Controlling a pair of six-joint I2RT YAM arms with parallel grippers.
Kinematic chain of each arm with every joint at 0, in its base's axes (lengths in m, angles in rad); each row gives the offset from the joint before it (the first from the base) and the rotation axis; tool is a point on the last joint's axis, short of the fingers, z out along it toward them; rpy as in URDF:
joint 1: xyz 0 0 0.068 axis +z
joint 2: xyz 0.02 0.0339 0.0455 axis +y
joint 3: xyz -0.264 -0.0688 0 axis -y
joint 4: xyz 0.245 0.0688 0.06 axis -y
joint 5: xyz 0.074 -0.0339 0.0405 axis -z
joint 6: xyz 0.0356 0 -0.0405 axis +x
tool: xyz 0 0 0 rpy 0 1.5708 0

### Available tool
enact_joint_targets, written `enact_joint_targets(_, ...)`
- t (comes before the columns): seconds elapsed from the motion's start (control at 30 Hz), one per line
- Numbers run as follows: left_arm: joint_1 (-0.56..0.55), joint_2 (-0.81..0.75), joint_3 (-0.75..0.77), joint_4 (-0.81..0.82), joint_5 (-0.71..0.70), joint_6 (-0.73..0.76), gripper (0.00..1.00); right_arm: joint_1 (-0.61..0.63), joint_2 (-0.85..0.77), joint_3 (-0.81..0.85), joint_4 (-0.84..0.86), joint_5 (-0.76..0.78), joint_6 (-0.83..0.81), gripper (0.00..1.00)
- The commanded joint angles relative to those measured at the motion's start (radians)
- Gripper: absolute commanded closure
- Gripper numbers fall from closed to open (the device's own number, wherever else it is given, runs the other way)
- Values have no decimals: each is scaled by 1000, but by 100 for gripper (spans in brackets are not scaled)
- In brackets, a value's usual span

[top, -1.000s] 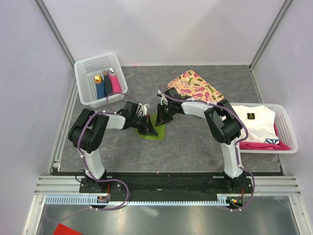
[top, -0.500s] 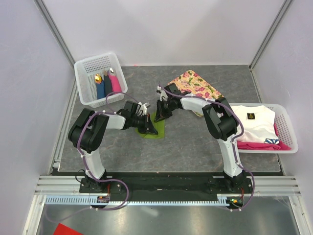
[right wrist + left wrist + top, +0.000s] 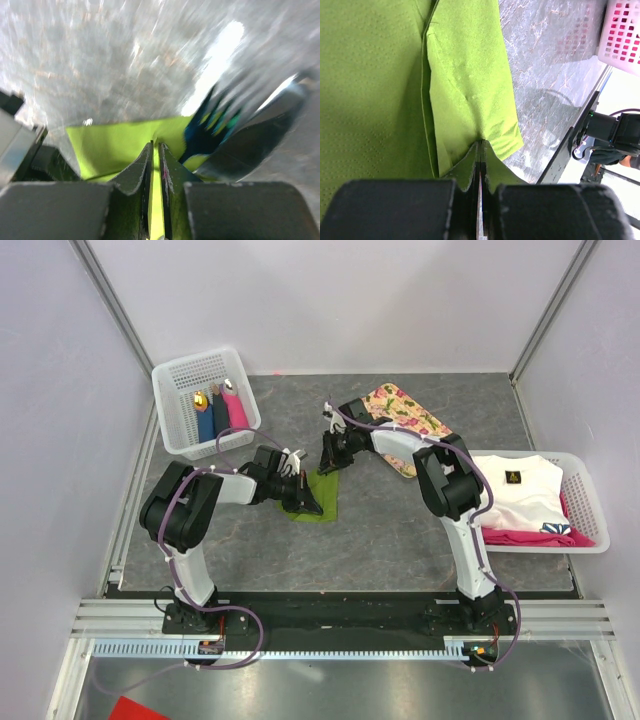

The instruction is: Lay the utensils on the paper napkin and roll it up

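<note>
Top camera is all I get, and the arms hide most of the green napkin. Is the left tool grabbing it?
Observer: Yes, the left wrist view shows the left tool shut on a folded flap of the paper napkin.
Operator: Where's the fork?
Observer: The blurry right wrist view shows the blue fork and a silvery utensil lying on the napkin.
Operator: Is the other tool pinching too?
Observer: The right tool has its fingers almost together, with green paper between them.
</note>
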Motion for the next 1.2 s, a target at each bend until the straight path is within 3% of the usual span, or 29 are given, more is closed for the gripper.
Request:
enact_joint_targets(0.0, -5, 52, -46, -128, -109, 63, 98, -56, 74, 55, 24, 183, -70, 84)
enact_joint_targets(0.2, -5, 57, -40, -126, -109, 63, 98, -70, 66, 115, 26, 156, -59, 83)
enact_joint_targets(0.5, -5, 60, -36, -126, -112, 61, 98, -63, -60, 103, 32, 27, 10, 73)
enact_joint_targets(0.83, -5, 55, -26, -126, -109, 61, 98, 0, -181, -89, 32, -30, 64, 75)
enact_joint_targets(1.17, -4, 52, -26, -126, -106, 61, 98, 20, -183, -227, 52, 4, 49, 78)
